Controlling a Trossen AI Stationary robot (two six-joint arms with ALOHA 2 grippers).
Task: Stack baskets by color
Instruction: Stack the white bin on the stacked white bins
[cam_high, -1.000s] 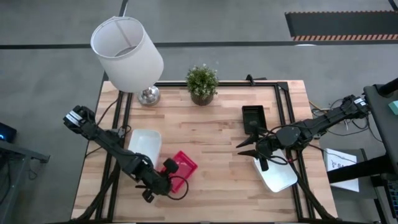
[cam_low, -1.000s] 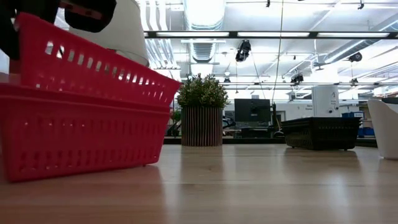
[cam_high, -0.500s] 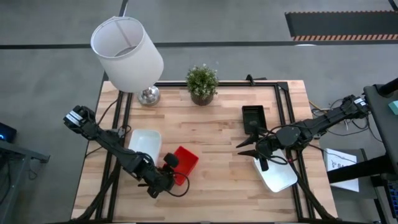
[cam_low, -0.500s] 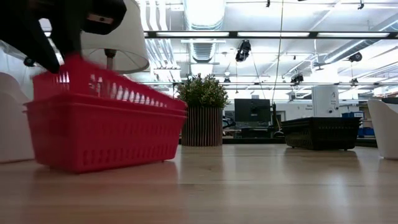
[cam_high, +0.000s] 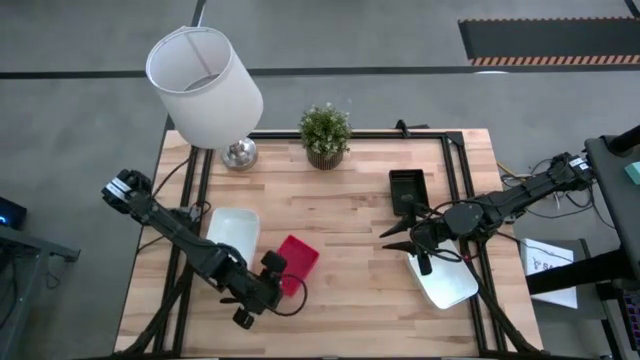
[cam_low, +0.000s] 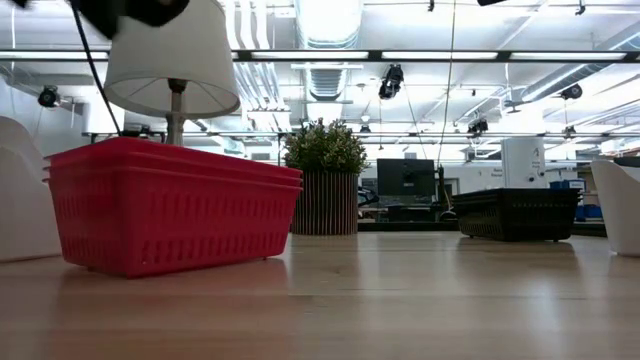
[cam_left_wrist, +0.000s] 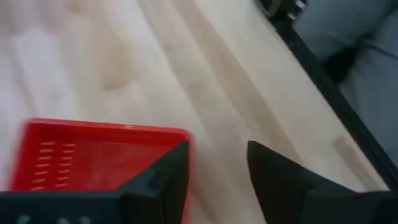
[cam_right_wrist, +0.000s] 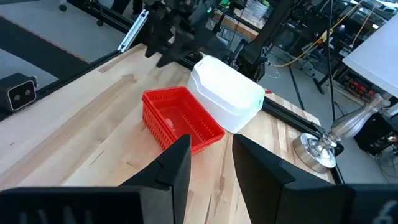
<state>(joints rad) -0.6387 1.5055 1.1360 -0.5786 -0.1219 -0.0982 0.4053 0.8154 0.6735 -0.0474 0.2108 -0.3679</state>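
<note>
The tilted red basket has dropped level into the red stack (cam_high: 297, 260) beside the white baskets (cam_high: 232, 232), so the left gripper (cam_high: 272, 278), fingers now apart, should lift straight clear; right gripper (cam_high: 412, 241) waits part-open above another white basket (cam_high: 447, 285)

A white-shaded lamp (cam_high: 204, 88) and potted plant (cam_high: 325, 134) stand along the wooden table's (cam_high: 360, 290) far edge.

Robotics lab or workshop: open ceiling with ducts (cam_low: 330, 75) and strip lights, monitors (cam_low: 405, 178) on far benches, bare concrete floor (cam_high: 400, 95), hazard-striped mat (cam_high: 545, 40).
</note>
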